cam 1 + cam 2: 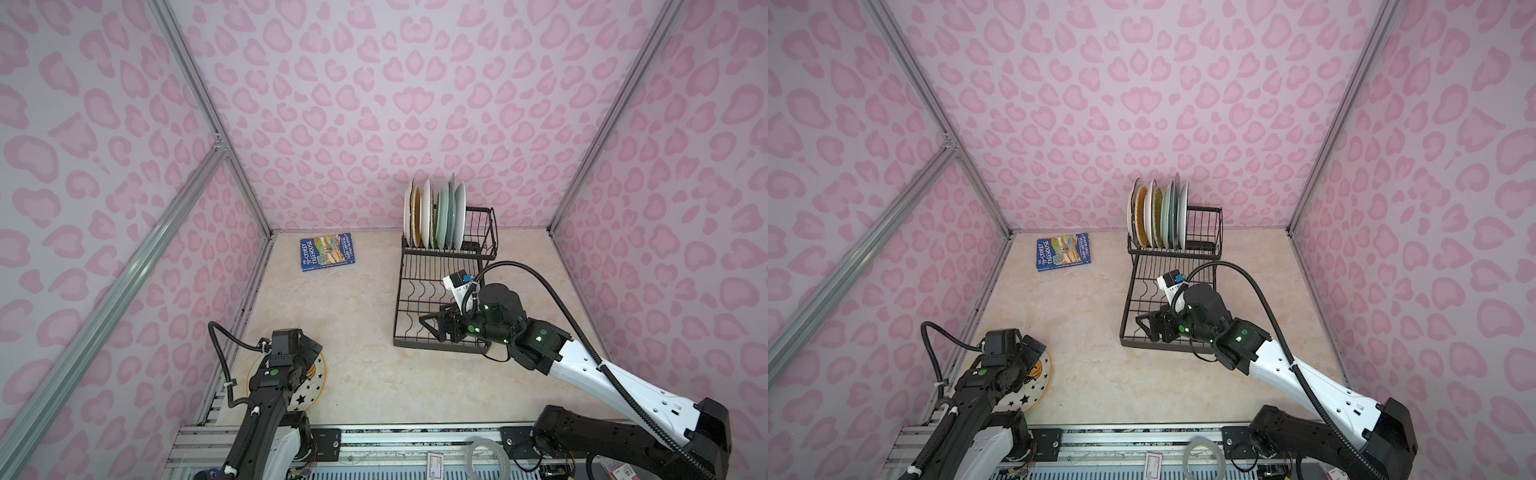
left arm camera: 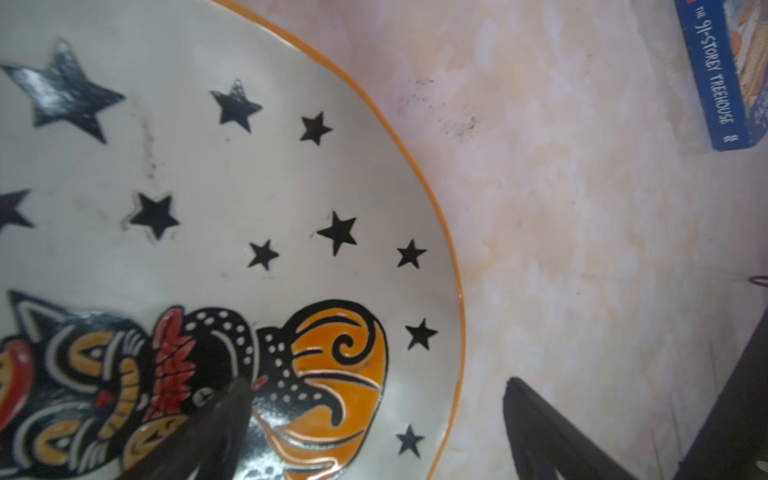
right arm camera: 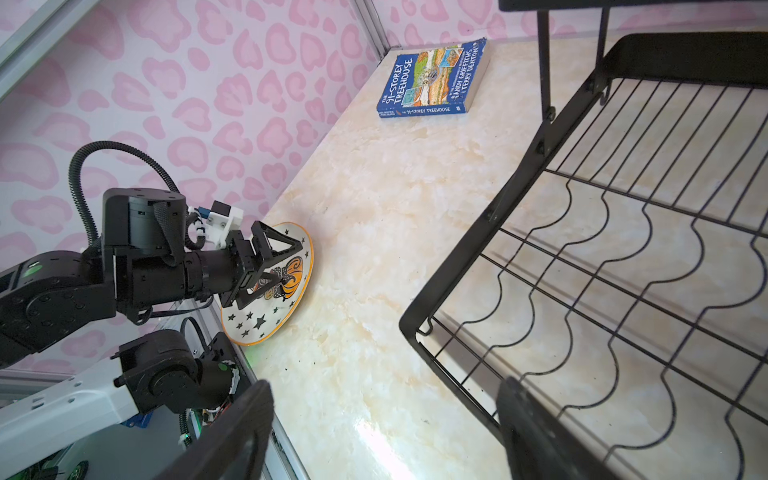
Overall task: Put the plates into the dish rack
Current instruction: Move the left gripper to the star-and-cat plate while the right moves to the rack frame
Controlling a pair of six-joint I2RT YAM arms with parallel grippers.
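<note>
A white plate [image 1: 309, 395] [image 1: 1027, 399] with an orange rim, black stars and a cat-and-pumpkin print lies flat at the table's front left. My left gripper [image 1: 311, 348] [image 1: 1034, 348] [image 2: 376, 386] [image 3: 293, 264] hovers open over it. One finger is above the printed face and the other is past the rim, over bare table. Several plates [image 1: 436, 216] [image 1: 1158, 216] stand upright in the upper basket of the black wire dish rack [image 1: 399, 316] [image 1: 1125, 311] [image 3: 490, 216]. My right gripper [image 1: 430, 322] [image 1: 1144, 322] [image 3: 384, 390] is open and empty above the front-left corner of the rack's lower tray.
A blue book [image 1: 327, 252] [image 1: 1064, 251] [image 2: 723, 83] [image 3: 432, 79] lies flat at the back, left of the rack. Pink patterned walls close in three sides. An aluminium rail runs along the front edge, with a roll of clear tape [image 1: 488, 459] on it.
</note>
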